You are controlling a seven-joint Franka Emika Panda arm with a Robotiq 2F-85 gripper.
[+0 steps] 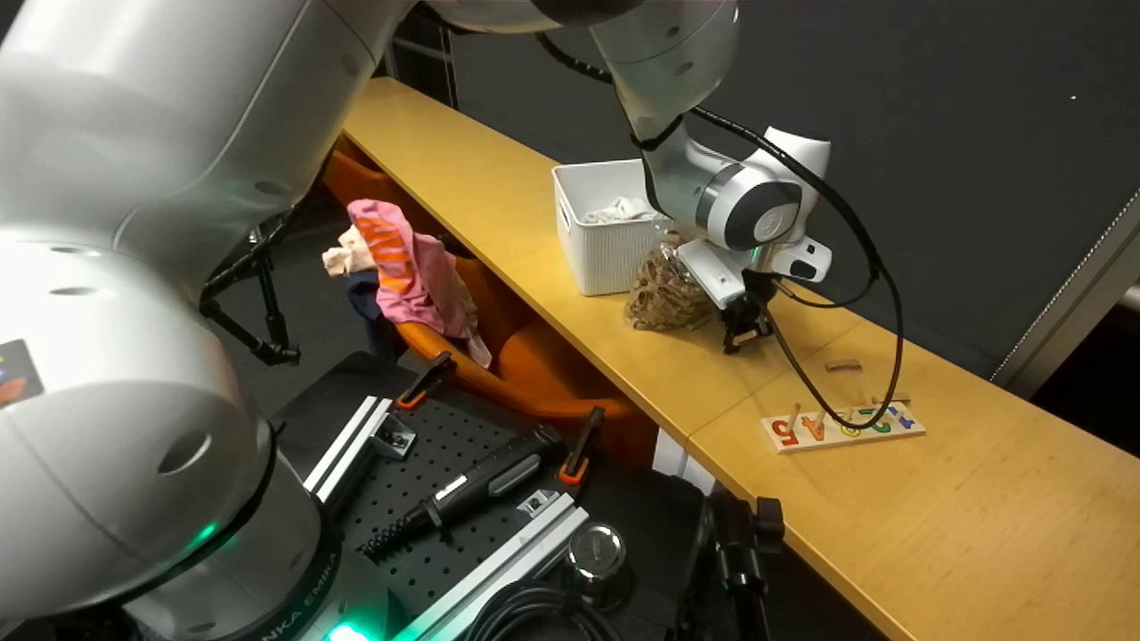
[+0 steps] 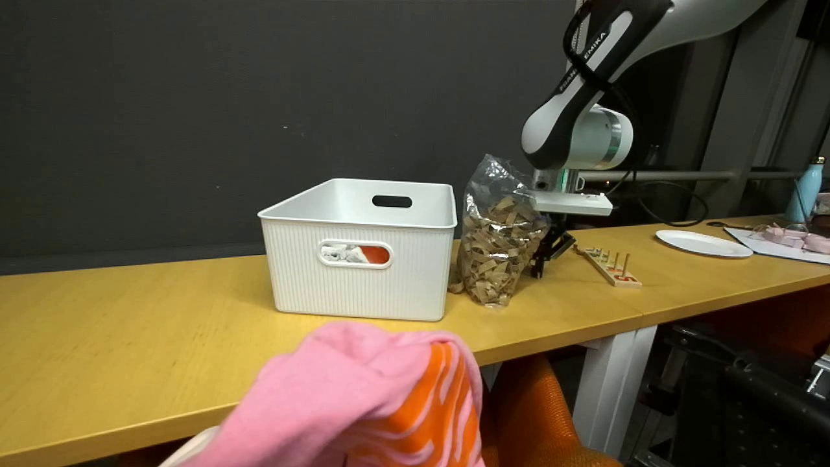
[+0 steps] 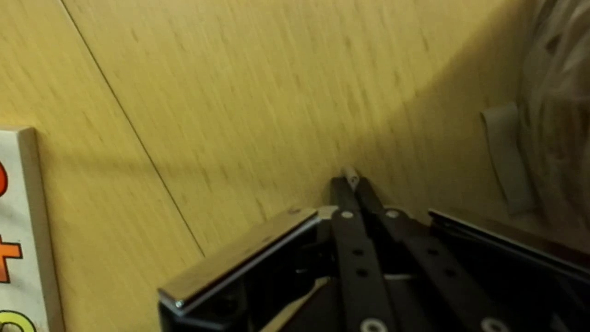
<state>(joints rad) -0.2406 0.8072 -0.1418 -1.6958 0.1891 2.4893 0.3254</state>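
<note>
Gripper (image 3: 351, 183) closed on small pale piece (image 3: 350, 173), low near bag (image 2: 491, 188) of brown strips (image 2: 498, 259); contact with table (image 1: 997, 507) unclear. Loose strip (image 3: 504, 154) lies at bag's foot, gripper side. Bin (image 2: 356, 292) stands just beside bag, side away from gripper. Number board (image 1: 832, 434) lies well apart from bag, past gripper.

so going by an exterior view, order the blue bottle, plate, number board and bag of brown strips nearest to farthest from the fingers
In an exterior view, sides as pictured:
1. Bag of brown strips: just left of the fingers
2. Number board: to their right
3. Plate: farther right
4. Blue bottle: far right edge
</note>
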